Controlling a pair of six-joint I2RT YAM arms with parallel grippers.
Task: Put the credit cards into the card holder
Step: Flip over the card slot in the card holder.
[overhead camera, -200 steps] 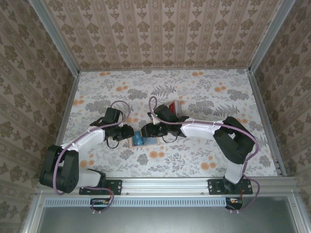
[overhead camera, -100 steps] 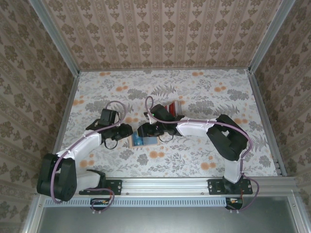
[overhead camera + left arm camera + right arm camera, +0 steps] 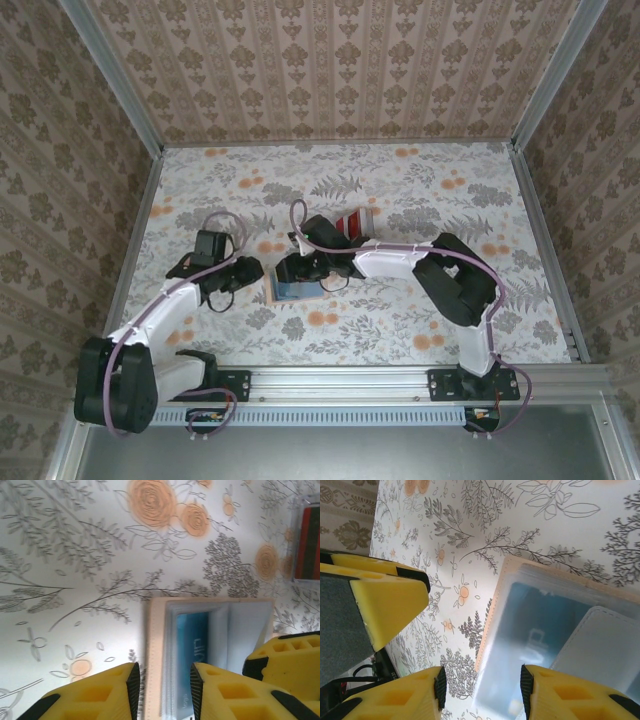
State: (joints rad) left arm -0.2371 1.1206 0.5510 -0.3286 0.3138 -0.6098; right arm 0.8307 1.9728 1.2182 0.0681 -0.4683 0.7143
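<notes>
Left tool (image 3: 164,685) is at a narrow gap with nothing in it. Right tool (image 3: 482,685) is about half-open and empty, and both hover over the card holder (image 3: 220,625) at bottom centre. It's lying open on the table (image 3: 75,555). A finger bumping it could flip it shut or shove it. Blue card (image 3: 192,640) is in a pocket. The red credit cards (image 3: 307,542) are in the clear tray (image 3: 305,501), upper right.

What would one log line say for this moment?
card holder: open flat, blue card inside | red cards: in clear tray | left tool: open, over holder edge | right tool: open, over holder
</notes>
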